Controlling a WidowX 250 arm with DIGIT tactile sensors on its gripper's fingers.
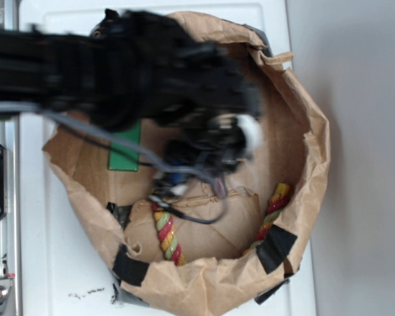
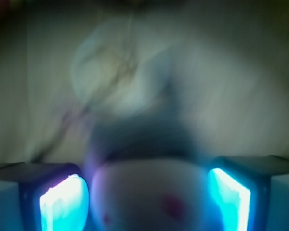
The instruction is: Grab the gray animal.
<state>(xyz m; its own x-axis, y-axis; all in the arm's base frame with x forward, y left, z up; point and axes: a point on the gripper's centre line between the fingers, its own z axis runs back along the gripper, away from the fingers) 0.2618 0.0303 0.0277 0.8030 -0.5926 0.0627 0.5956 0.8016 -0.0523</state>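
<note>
The gray animal (image 2: 149, 192) fills the space between my fingers in the wrist view. Its pale face with red eyes faces the camera, with gray plush above it. The glowing cyan pads (image 2: 62, 202) press its sides. A faint white ring (image 2: 103, 67) shows blurred above it. In the exterior view my black gripper (image 1: 234, 135) hangs over the inside of the brown paper bag (image 1: 309, 145). A white bit of the toy (image 1: 249, 131) shows at its tip, and most of the rest of the toy is hidden by the arm.
Two red-yellow-green twisted ropes lie in the bag, one at the front left (image 1: 166, 234) and one at the right (image 1: 274, 214). A green card (image 1: 125, 150) lies under the arm. Black tape patches (image 1: 274, 247) hold the bag rim. Loose cables (image 1: 184, 214) hang below the gripper.
</note>
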